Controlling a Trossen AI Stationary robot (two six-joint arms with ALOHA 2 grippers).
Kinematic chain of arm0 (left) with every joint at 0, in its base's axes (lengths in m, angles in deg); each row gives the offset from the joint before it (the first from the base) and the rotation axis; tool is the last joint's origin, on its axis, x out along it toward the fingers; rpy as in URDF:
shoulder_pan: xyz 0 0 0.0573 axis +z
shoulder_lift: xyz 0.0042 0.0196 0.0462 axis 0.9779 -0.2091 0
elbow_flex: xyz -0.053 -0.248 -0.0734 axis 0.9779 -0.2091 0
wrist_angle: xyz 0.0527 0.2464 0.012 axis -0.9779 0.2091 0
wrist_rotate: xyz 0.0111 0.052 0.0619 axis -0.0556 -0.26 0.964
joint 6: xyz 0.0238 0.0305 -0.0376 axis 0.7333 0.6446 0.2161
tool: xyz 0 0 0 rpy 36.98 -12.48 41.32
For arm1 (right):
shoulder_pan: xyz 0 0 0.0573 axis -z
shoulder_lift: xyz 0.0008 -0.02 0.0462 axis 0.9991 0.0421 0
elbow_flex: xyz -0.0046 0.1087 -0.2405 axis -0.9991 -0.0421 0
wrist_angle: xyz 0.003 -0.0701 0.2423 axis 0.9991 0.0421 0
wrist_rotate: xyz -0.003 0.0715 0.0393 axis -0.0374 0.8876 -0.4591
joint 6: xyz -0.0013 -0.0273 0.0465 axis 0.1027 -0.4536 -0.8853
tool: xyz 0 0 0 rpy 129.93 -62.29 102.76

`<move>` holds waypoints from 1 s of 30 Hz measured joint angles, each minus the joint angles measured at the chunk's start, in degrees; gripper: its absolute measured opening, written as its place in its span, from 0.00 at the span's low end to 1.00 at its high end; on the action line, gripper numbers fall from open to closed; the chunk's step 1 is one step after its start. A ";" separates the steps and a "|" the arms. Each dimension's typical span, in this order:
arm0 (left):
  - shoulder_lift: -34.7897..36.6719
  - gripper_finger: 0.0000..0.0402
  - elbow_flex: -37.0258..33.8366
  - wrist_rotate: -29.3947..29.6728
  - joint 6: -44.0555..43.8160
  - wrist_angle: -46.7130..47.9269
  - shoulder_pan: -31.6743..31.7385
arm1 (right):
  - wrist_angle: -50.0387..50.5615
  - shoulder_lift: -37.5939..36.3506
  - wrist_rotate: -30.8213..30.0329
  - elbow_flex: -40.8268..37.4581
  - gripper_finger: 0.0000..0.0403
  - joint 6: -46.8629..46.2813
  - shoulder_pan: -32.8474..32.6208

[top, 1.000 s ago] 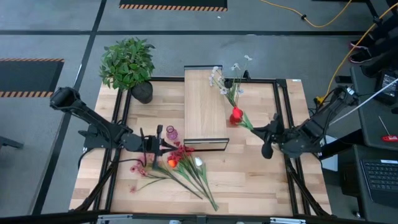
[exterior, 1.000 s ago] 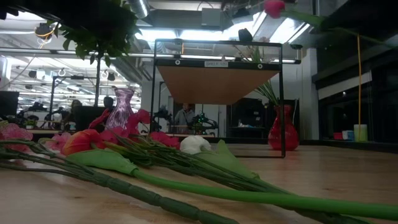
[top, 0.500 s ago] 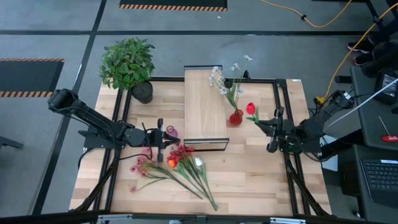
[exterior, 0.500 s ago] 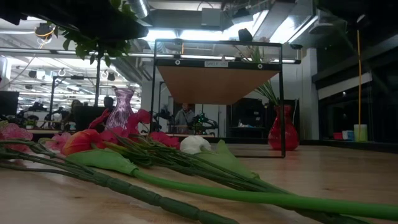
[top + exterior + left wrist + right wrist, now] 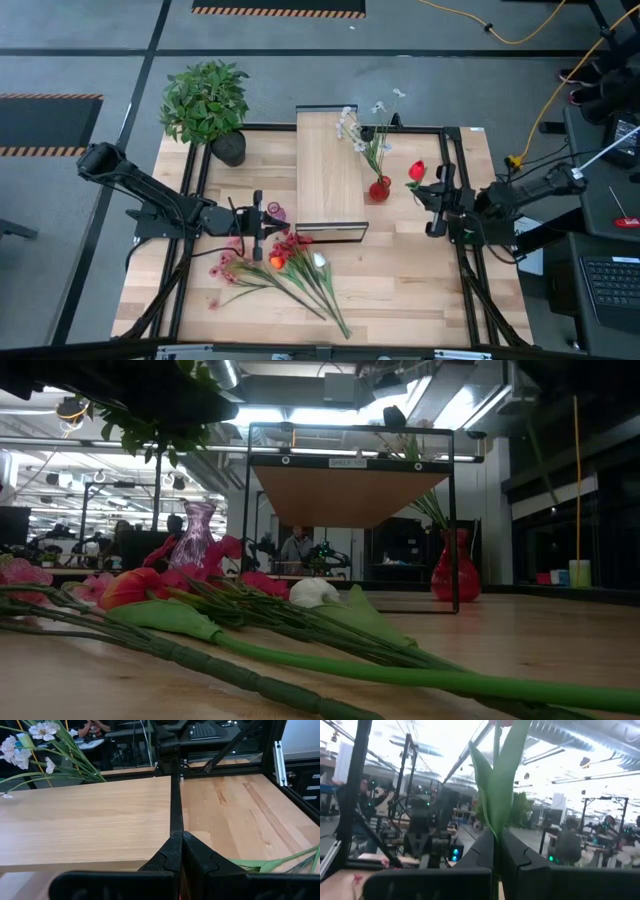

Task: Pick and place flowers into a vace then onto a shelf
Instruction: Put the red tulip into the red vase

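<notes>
Your right end effector is pinching a red-headed flower by its stalk, out to the right of the shelf and close to the red vase that stands at the shelf's right edge. That vase already holds a spray of white blossoms. Your left end effector is pressed together with nothing in it, near the small purple vase at the shelf's near left corner. The remaining flowers lie in a loose heap on the table, near the operator side.

Procedure for the step in hand, as judged from the layout:
- Keep the stalk upright and bring its lower end over the mouth of the red vase before you descend.
- Approach slowly. The white spray leans across the mouth and can deflect the stalk or tip the vase.
- Release only when the stalk sits well inside the neck.

View comparison:
- The high view alone shows both arms, the red bloom and its position relative to the vase.
- The right wrist view confirms the grip: green stalk and leaf rise from between the fingers. The vase does not appear there.
- The low view shows both vases upright, and part of the left arm.
- The left wrist view shows the shut, unloaded fingers over the shelf edge.
</notes>
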 joint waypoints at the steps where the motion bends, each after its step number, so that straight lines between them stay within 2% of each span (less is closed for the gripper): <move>1: -0.01 0.01 0.01 0.00 0.00 0.00 0.00 | 0.03 0.02 1.61 0.00 0.01 -0.59 1.44; 15: -0.02 0.01 0.01 0.02 0.02 0.00 0.00 | -1.87 0.94 22.84 0.02 0.01 -10.22 23.80; 23: -0.02 0.01 0.01 0.00 0.02 0.00 0.00 | 0.20 8.74 36.24 6.53 0.01 -15.68 34.65; 26: -0.02 0.01 0.01 0.00 -0.51 0.02 0.00 | -1.58 11.46 37.00 7.32 0.01 -17.02 36.99; 30: -0.02 0.01 0.01 -0.48 -0.50 0.04 -0.04 | -11.71 14.60 36.94 4.61 0.01 -17.23 38.46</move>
